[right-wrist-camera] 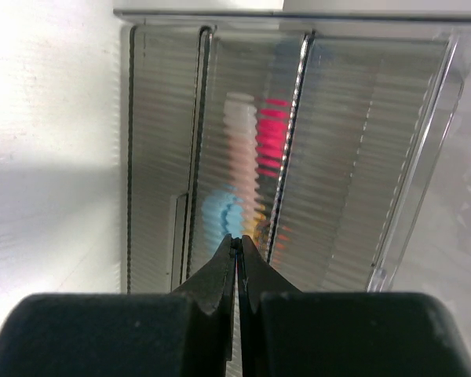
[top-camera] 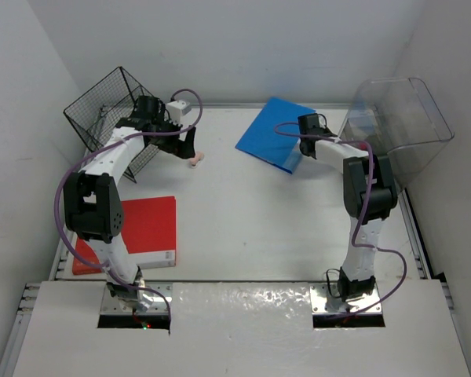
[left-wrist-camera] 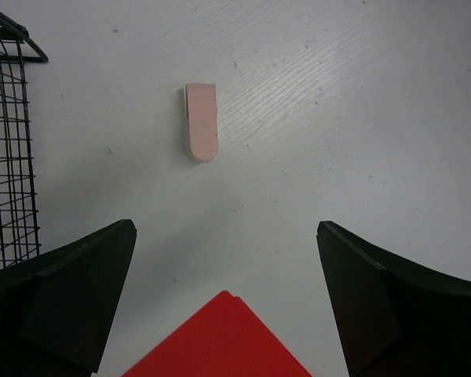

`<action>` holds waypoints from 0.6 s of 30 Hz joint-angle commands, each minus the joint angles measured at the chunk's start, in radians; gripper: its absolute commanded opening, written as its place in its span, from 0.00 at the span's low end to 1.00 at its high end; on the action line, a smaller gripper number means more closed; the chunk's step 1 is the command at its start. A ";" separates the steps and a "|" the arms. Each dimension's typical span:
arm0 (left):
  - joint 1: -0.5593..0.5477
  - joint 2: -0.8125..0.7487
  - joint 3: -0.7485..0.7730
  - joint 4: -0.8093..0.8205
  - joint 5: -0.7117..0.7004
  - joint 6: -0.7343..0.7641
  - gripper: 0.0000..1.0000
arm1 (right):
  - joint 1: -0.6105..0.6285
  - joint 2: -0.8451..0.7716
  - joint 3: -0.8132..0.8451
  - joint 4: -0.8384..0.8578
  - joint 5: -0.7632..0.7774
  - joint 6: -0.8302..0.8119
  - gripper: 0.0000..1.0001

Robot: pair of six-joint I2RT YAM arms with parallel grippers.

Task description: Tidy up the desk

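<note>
The white desk holds loose items. My left gripper is open at the far left, hovering over the desk. A small pink eraser lies just beyond its fingertips, centred between them in the left wrist view, and is not touched. My right gripper is at the far right edge of a blue folder. In the right wrist view it is shut with nothing seen between the fingers, and it points at a clear ribbed plastic bin.
A black wire basket stands tilted at the far left and shows in the left wrist view. A red folder lies near left; its corner shows under the left gripper. The clear bin stands far right, with coloured items blurred inside.
</note>
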 commanded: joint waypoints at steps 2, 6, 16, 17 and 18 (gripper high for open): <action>0.002 -0.018 0.016 0.011 -0.001 0.021 0.99 | -0.015 0.001 0.072 0.026 0.038 -0.033 0.00; 0.002 -0.018 0.018 0.011 -0.004 0.025 0.99 | -0.009 -0.004 0.077 0.012 0.042 -0.035 0.00; 0.002 -0.010 0.022 -0.001 0.008 0.028 0.99 | 0.092 0.016 -0.004 0.085 0.049 -0.102 0.34; 0.002 -0.010 0.022 -0.004 0.007 0.030 0.99 | 0.091 0.031 -0.004 0.095 0.104 -0.123 0.37; 0.002 -0.010 0.022 -0.004 0.008 0.033 0.99 | 0.091 0.048 -0.001 0.099 0.123 -0.137 0.38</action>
